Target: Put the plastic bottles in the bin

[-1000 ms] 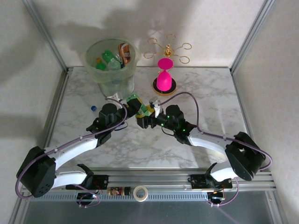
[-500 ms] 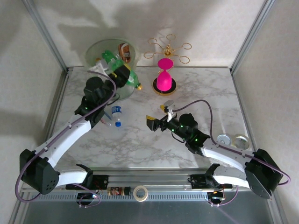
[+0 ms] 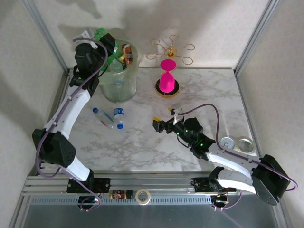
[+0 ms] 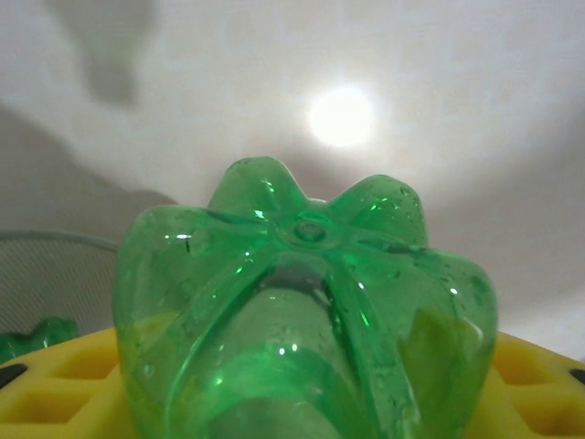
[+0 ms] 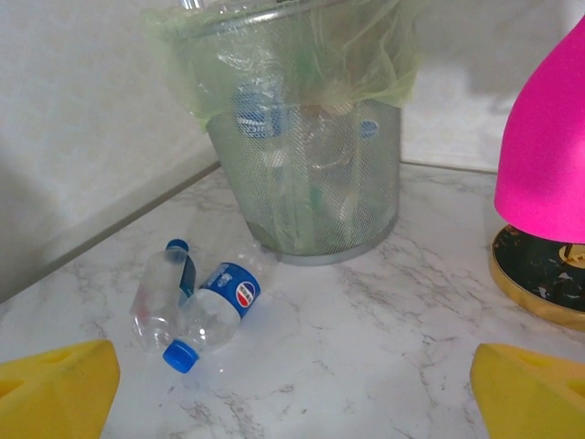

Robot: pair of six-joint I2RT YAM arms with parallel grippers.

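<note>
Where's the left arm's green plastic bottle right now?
Top view, far left: the green plastic bottle is held by the left gripper, over the rim of the round pale-green bin.

The translucent green plastic bottle (image 4: 306,311) is cut off at the bottom edge of the left wrist view, and the pink hourglass-shaped object (image 5: 548,155) at the right edge of the right wrist view.
</note>
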